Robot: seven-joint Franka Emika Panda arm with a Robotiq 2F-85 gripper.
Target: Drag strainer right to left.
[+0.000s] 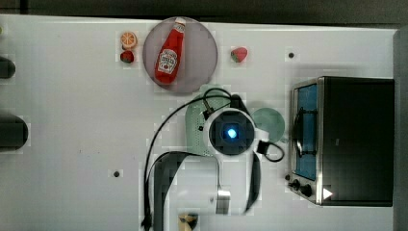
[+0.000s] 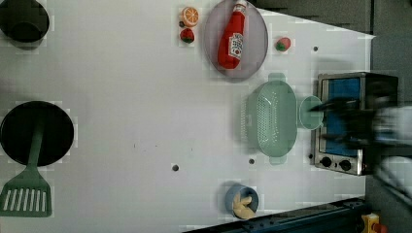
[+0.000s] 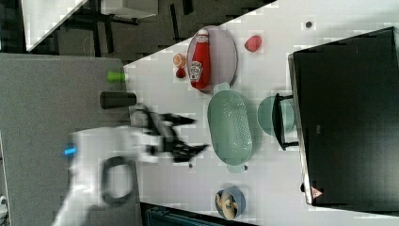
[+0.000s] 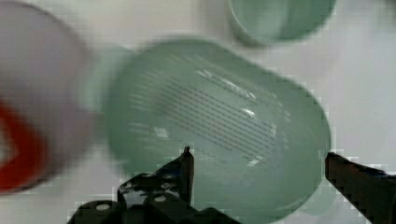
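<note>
The strainer [image 2: 272, 116] is a pale mint-green oblong colander with a dotted bottom, standing on the white table between the grey plate and the toaster oven. In the top view the arm's wrist covers most of the strainer [image 1: 195, 126]. My gripper [image 4: 259, 161] hangs above it, open, with one dark fingertip [image 4: 187, 161] over the bowl and the other past its rim; nothing is held. In the right view the gripper [image 3: 197, 135] appears raised, to the right view's left of the strainer [image 3: 231, 128]. A small round green cup [image 2: 310, 112] stands close to the strainer's side toward the oven.
A grey plate [image 1: 202, 72] carries a ketchup bottle [image 1: 169, 52] just beyond the strainer. A toaster oven [image 1: 353, 139] stands at the top view's right. Toy strawberries [image 1: 239, 54] and an orange slice [image 1: 128, 40] lie nearby. A blue bowl [image 2: 231, 194], black pans and a spatula [image 2: 26, 191] sit further off.
</note>
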